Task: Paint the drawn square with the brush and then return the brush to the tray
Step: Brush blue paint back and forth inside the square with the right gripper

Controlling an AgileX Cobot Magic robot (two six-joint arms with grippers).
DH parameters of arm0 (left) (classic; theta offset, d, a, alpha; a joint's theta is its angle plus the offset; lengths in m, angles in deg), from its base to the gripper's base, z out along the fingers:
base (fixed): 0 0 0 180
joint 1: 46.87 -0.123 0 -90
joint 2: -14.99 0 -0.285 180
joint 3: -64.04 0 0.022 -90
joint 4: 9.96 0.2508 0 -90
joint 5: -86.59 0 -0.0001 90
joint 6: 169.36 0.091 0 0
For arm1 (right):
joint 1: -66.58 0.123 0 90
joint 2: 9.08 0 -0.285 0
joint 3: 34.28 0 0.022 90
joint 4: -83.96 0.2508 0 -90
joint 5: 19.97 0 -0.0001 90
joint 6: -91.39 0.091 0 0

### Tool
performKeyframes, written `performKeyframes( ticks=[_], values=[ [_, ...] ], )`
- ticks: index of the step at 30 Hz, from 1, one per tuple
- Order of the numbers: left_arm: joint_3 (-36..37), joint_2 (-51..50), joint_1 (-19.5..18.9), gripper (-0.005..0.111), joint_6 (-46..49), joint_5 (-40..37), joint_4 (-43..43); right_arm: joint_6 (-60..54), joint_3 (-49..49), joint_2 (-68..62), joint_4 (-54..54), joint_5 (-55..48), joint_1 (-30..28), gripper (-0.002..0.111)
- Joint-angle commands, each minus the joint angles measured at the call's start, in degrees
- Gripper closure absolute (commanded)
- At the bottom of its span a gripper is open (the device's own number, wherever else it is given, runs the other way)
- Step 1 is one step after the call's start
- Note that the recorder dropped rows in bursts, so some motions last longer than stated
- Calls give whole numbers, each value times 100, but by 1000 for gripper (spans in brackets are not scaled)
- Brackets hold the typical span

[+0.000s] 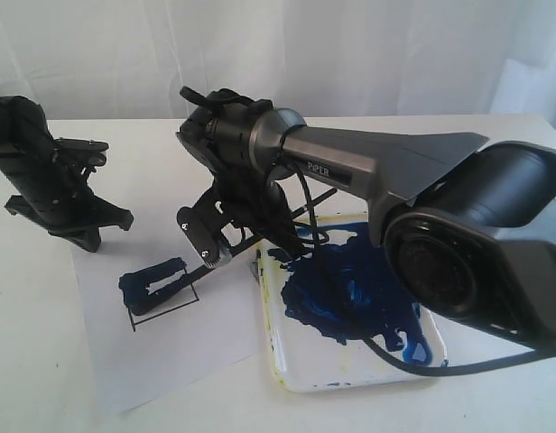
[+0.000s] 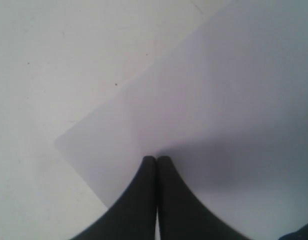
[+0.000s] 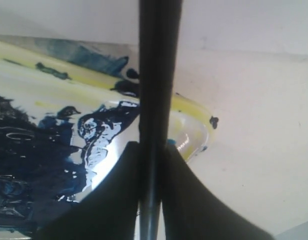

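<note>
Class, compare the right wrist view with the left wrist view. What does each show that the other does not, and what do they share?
Only the right wrist view: the brush clamped in the right gripper, over the tray with its yellow-stained rim and blue paint. Only the left wrist view: the left gripper shut on nothing, above a corner of the paper sheet. Both: a pair of dark fingers and bare white table.

We see the drawn square (image 1: 159,287) on the paper sheet (image 1: 143,352), the tray (image 1: 350,372) just right of the sheet, both on the bench (image 1: 34,379).
</note>
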Motion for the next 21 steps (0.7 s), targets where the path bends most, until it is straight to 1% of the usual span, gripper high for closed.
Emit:
performKeyframes(
  ticks=[1, 6, 12, 21],
  values=[
    [32, -92, -23, 107, 7, -143, 122, -49, -19, 170, -27, -72, 11, 108],
    [32, -92, -23, 107, 7, -143, 122, 241, -94, 266, -27, -72, 11, 108],
    [32, -92, -23, 107, 7, -143, 122, 341, -283, 266, -27, -72, 35, 108],
    [32, -92, -23, 107, 7, -143, 122, 456, -282, 266, -29, -72, 104, 108]
  ],
)
